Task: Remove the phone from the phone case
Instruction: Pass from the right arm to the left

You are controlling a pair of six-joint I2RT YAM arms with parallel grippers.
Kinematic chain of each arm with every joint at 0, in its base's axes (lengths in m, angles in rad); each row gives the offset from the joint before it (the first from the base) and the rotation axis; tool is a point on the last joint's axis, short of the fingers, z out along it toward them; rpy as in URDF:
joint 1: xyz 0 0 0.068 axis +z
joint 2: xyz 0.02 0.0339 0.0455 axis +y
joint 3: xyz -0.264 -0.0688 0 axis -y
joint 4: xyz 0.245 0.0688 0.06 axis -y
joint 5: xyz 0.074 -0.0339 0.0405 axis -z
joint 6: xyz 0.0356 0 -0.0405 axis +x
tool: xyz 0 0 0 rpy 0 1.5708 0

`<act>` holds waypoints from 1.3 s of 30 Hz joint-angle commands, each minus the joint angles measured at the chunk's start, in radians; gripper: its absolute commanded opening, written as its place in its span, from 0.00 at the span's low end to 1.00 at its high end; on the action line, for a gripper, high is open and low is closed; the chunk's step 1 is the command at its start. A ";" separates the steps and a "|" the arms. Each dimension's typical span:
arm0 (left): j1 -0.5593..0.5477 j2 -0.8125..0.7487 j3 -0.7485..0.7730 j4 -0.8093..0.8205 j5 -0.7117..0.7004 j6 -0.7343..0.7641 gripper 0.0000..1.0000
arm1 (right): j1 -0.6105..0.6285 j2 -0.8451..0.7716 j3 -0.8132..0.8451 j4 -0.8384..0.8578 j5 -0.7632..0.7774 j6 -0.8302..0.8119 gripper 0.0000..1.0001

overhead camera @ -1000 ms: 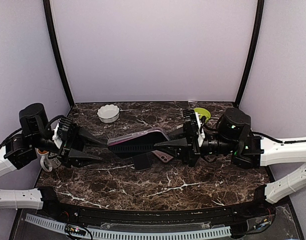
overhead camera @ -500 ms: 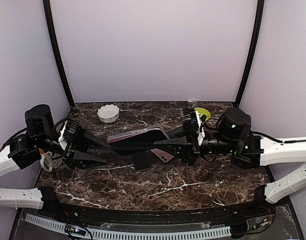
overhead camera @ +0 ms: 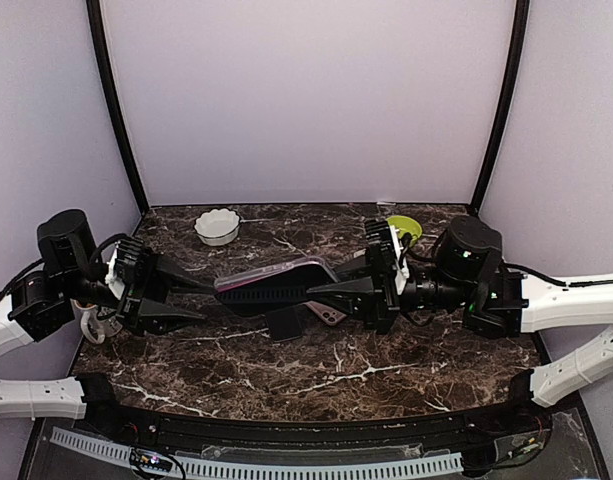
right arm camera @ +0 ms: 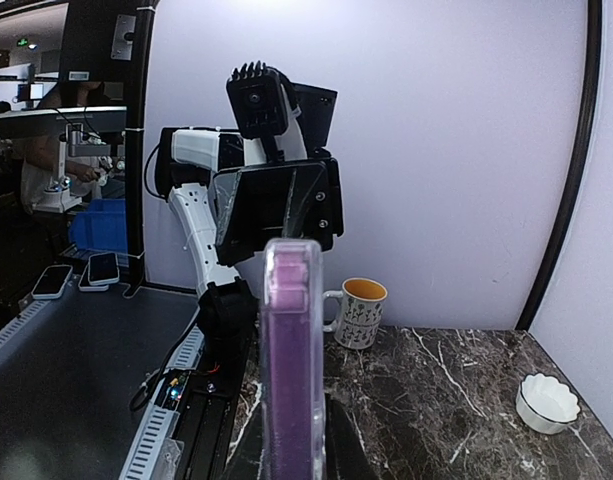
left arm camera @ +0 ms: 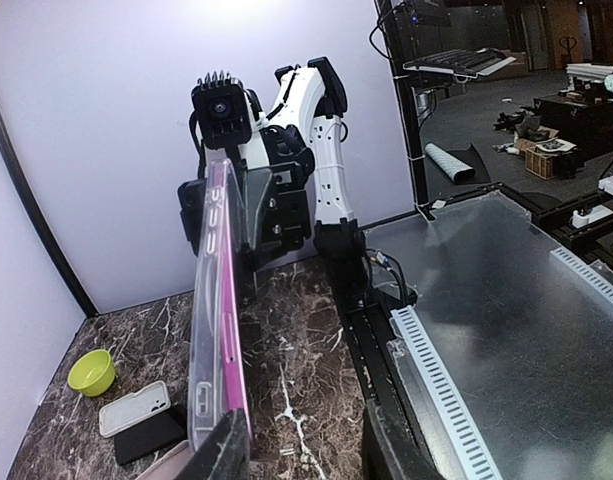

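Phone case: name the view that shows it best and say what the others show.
Left wrist. The clear phone case runs lengthwise there, its side cutouts plain, distinct from the pink phone. Top external shows its whole length, small and dark. Right wrist shows only a narrow end-on purple strip.

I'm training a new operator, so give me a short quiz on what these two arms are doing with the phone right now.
1. True or false: the cased phone lies flat on the table.
2. The right gripper is: A open and clear, B shut on the phone's end, C out of view.
3. Fill in: the bowl behind the right gripper is ___ in colour.
Key: 1 false, it is held above the table; 2 B; 3 green.
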 commanded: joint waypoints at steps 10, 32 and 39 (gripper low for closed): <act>-0.001 0.009 -0.011 0.007 -0.014 0.026 0.40 | 0.021 -0.013 0.055 0.108 -0.044 0.013 0.00; -0.001 0.012 -0.033 0.003 -0.051 0.035 0.38 | 0.033 -0.013 0.071 0.175 0.108 0.072 0.00; 0.000 0.035 -0.066 0.050 -0.075 0.006 0.43 | 0.036 -0.004 0.067 0.254 -0.046 0.129 0.00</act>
